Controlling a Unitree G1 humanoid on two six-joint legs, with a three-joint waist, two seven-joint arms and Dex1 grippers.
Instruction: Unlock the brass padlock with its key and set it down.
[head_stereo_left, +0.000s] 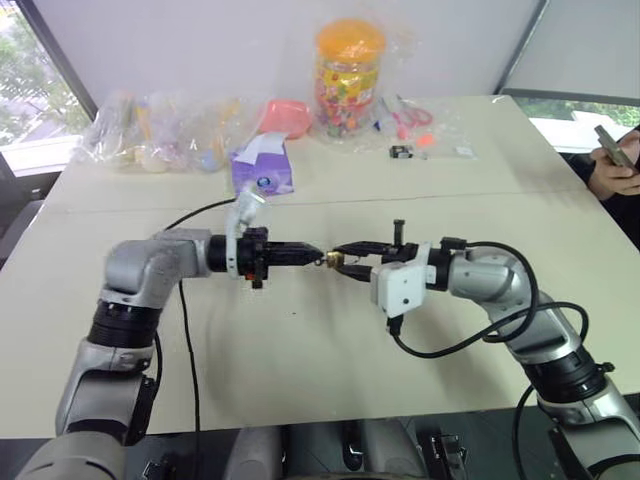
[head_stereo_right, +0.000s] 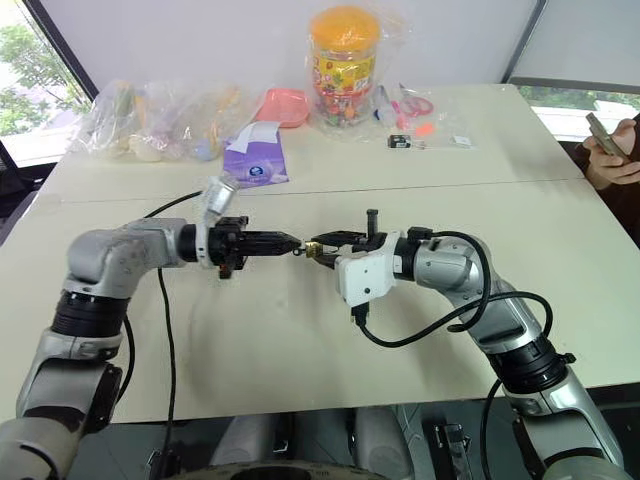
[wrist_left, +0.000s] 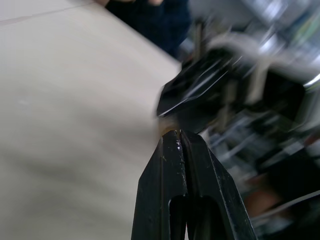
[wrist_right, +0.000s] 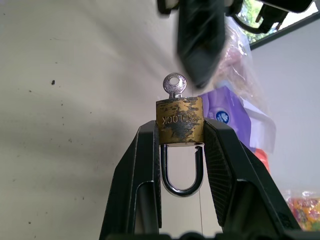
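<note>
— Though clamped firm, why gripped by the body and not by the loop (wrist_right: 182, 189)?
— Keeps the keyhole end free. Look at the right gripper (wrist_right: 179, 125): parted just wide enough for the padlock (wrist_right: 179, 119), pressing on two opposite sides of the brass, with the loop tucked back between the fingers toward the wrist and the key (wrist_right: 175, 86) poking out of the far end.
— And held where?
— Up in the air over the middle of the table (head_stereo_left: 300, 350), well clear of the surface. Leaves room, by the look of it, for a turning wrist.
— And the left gripper (head_stereo_left: 318, 257)?
— Comes in level from nine o'clock of the padlock, against the right gripper from three o'clock, for a head-on meeting along the key's line. Pressed shut, with nothing seen between the fingers. Sits just beside the key's round head, apparently off it by a sliver in the right wrist view.
— Unlocked yet?
— Cannot tell. Seems seated on one leg of the loop; too hard to judge on the other.
— Next, then?
— Probably calls for a fresh pinch on the key head, then a roll of the left wrist. Risks slipping off such a small flat head, or twisting the padlock crooked between the right fingers.
— Any worry from the clutter?
— Hardly. Jar (head_stereo_left: 349, 75), purple packet (head_stereo_left: 262, 165) and bags (head_stereo_left: 150, 135) lined up at twelve o'clock along the far edge, well apart. A person's hand (head_stereo_left: 615, 180) with a phone (head_stereo_left: 612, 148) out at two o'clock.
</note>
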